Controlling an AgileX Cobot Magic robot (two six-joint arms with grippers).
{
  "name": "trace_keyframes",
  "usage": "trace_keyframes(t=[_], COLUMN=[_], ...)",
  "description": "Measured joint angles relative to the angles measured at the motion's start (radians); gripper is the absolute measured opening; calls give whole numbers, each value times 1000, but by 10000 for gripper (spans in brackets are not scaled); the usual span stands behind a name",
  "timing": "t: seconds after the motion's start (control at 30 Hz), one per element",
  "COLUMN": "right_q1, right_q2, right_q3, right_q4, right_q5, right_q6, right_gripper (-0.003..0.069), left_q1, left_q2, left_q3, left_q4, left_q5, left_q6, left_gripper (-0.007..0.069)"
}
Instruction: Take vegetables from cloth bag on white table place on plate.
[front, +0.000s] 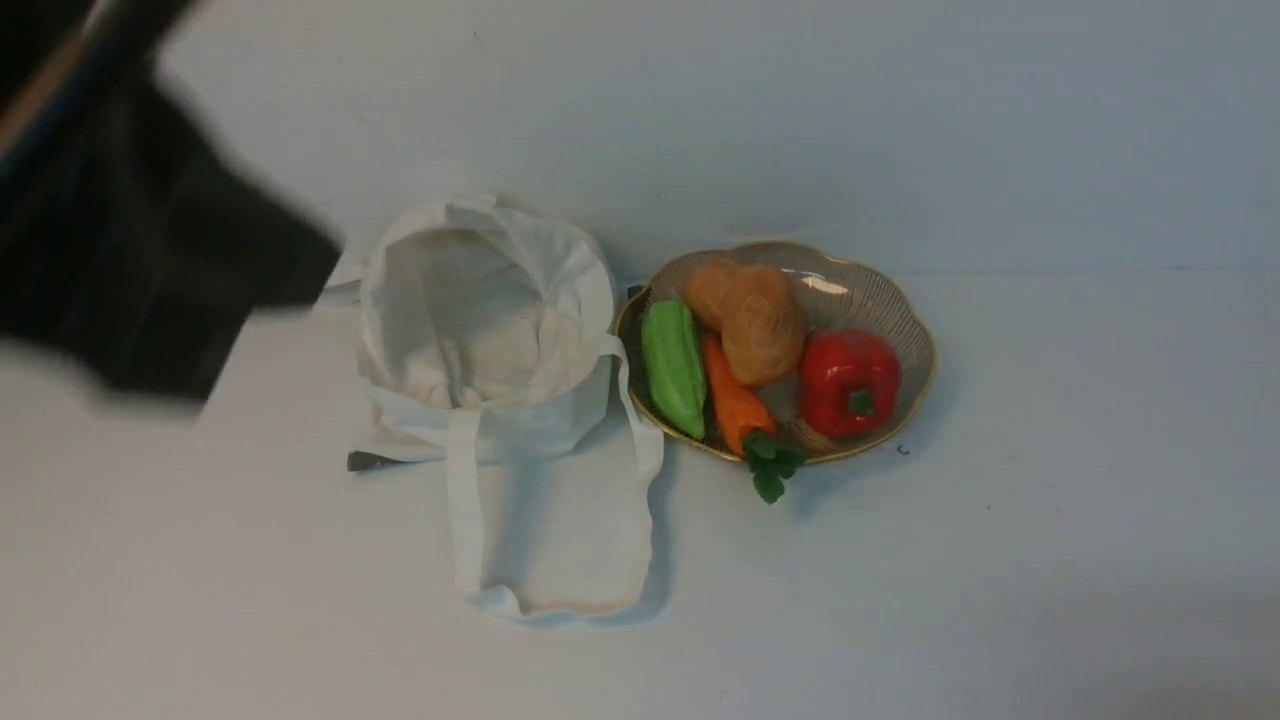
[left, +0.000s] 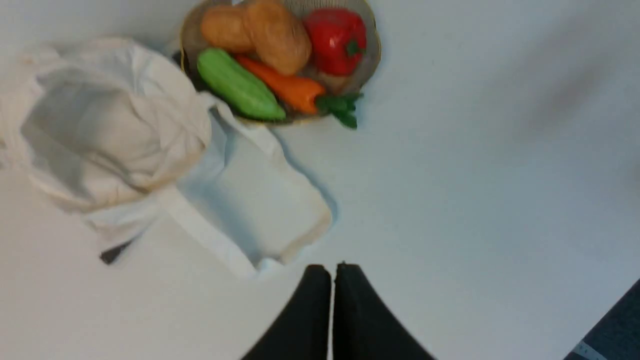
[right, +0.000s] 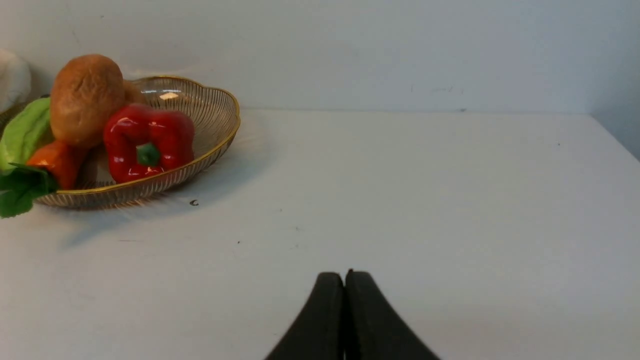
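Note:
The cloth bag (front: 485, 330) stands open on the white table (front: 1050, 500), its straps lying toward me; I see nothing inside it. The plate (front: 915, 335) sits just right of it and holds two tan potatoes (front: 760, 325), one partly behind the other. My left gripper (left: 332, 270) is shut and empty, high above the table on the near side of the bag (left: 115, 130); its arm (front: 150, 230) is a dark blur at the far left. My right gripper (right: 344, 277) is shut and empty, low over the table right of the plate (right: 212, 117).
The plate also holds a green cucumber (front: 673, 365), an orange carrot (front: 735, 400) with leaves over the rim, and a red bell pepper (front: 848, 385). A small dark object (front: 365, 461) pokes out under the bag's left side. A wall runs behind the table.

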Motion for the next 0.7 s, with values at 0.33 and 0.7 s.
trace_keyframes(t=[0.33, 0.7], right_q1=[0, 0], right_q2=[0, 0], right_q3=[0, 0], right_q4=[0, 0], right_q5=[0, 0], right_q6=[0, 3], right_gripper=[-15, -15], left_q1=[0, 0], left_q2=[-713, -866], left_q3=[872, 1016], left_q4=[-55, -9], left_q5=[-814, -873], left_q6=[-76, -154], left_gripper=[-5, -5])
